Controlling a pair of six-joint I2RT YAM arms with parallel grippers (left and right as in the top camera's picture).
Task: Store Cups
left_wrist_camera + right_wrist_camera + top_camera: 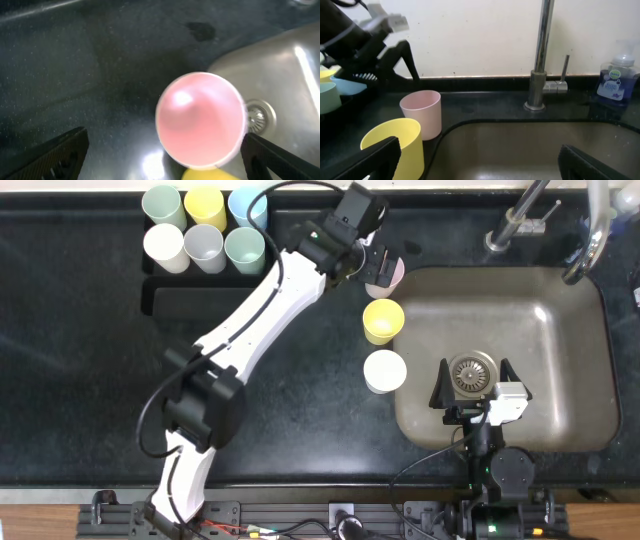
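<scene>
Left gripper (169,157): over the pink cup (201,119), my jaws spread wide, one finger either side of it, gripping nothing. Can't tell if they touch it. The pink cup stands upright, mouth up, bare pink inside, on the counter (80,360) just left of the sink's far-left corner.

Right gripper (473,388): high over the sink (560,380), above the drain (473,370), my jaws wide open, holding nothing.

Containers:
- Tray (200,298), far left on the counter, holds 6 upright cups in two rows of three, packed side by side in its far part.
  - Far row, left to right: far green cup (163,202), far yellow cup (205,205), blue cup (248,205).
  - Near row, left to right: cream cup (165,247), pale cup (204,245), near green cup (244,248).
- Sink: steel basin, drain in the middle.

Loose cups: 3 in a line along the sink's left rim, all on the counter.
- Pink is farthest.
- Yellow cup (383,320) is in the middle, upright, plain yellow inside.
- White cup (385,370) is nearest.
- Small gaps between them.

Count: 9 cups total. That is 2 green, 2 yellow, 1 blue, 1 pink and 3 whitish.

Also there: faucet (540,60) behind the sink and a soap bottle (616,77) at the far right.
</scene>
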